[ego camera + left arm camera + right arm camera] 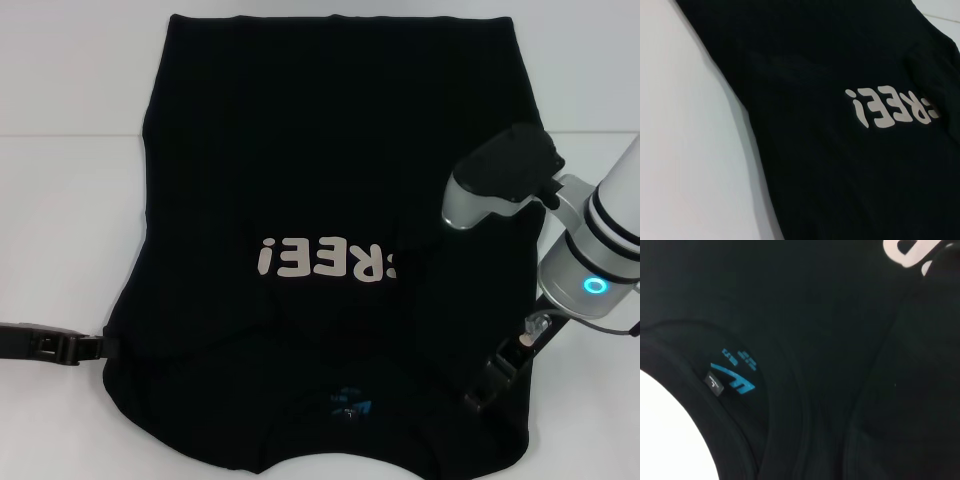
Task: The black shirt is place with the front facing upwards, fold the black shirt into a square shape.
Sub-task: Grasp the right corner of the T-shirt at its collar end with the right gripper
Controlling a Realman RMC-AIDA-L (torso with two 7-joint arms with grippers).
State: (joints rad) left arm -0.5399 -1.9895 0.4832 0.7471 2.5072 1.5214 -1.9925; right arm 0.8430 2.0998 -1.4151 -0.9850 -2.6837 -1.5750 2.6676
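Head view: the shirt [330, 190] is seen spread front-up across the white counter [60, 200], collar nearest the robot and hem farthest away.

Nearest, the neckline with its blue label [347, 403] is shown at the close edge; in the right wrist view the label [735, 375] is seen just inside the curved collar, with bare counter [670, 440] beyond it. Both sleeves appear already folded in over the body, so that the cloth is left roughly rectangular, longer than it is wide.

At the near left, the left tool [100, 346] is held low at the shirt's side edge, touching or just beside the cloth; whether its fingers are apart or together cannot be told. At the near right, the right tool [492, 385] is lowered onto the shirt near its right edge, and its fingers likewise cannot be judged against the black fabric.

Farther off, the pale lettering [325, 262] is read upside down across the middle, its first letter partly hidden under a fold. In the left wrist view the lettering [892, 107] and the shirt's left edge are shown.

The cloth is judged soft, light and limp, likely to sag and crease when lifted. A pinch at both near corners at once is thought best, so the collar end can be carried evenly toward the hem.
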